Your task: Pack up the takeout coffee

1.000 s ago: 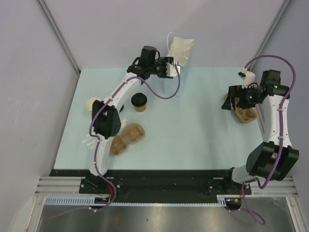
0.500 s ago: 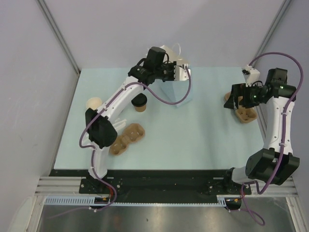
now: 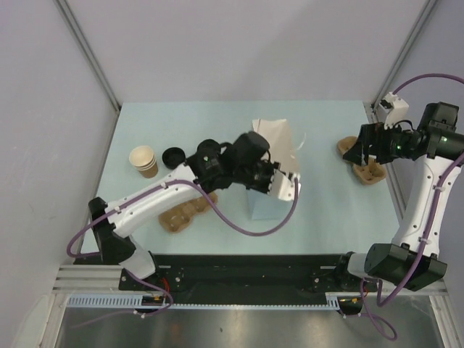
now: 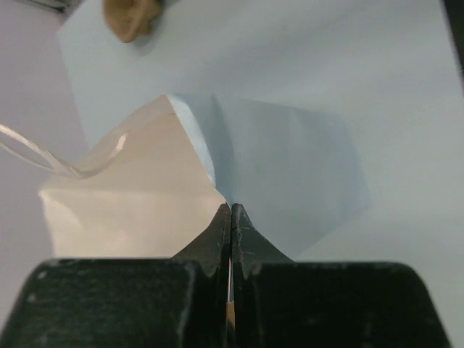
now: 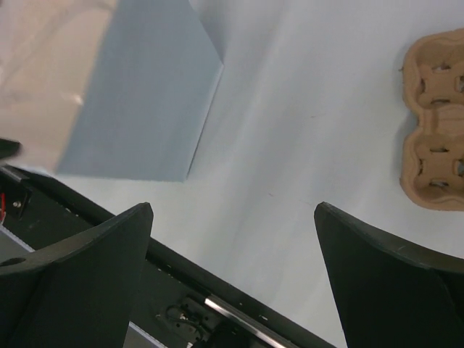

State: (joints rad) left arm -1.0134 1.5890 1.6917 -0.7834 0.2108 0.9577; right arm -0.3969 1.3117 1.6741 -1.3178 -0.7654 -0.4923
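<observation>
The left gripper (image 3: 283,185) is in the centre of the top view, and its fingers (image 4: 217,235) are pressed together on the upper edge of a paper bag (image 3: 270,148); in the left wrist view the thin edge of the bag is pinched between the two black tips, with no gap to see; the bag is white with pale blue sides, it stands on the light blue table (image 3: 326,210) with its mouth open upward, and a thin handle shows at its rim; the takeout coffee (image 3: 209,146) stands left of centre in the top view, just behind the left arm, which covers a part of it, and it is apart from the bag; a loose black lid (image 3: 172,155) lies near it on the left, and a stack of tan cups (image 3: 143,160) is further left; a brown pulp cup carrier (image 3: 180,215) lies under the left arm; the right gripper (image 3: 360,149) hangs at the right side of the frame above a second cup carrier (image 3: 371,172), its fingers (image 5: 109,268) spread wide and grasping nothing.
</observation>
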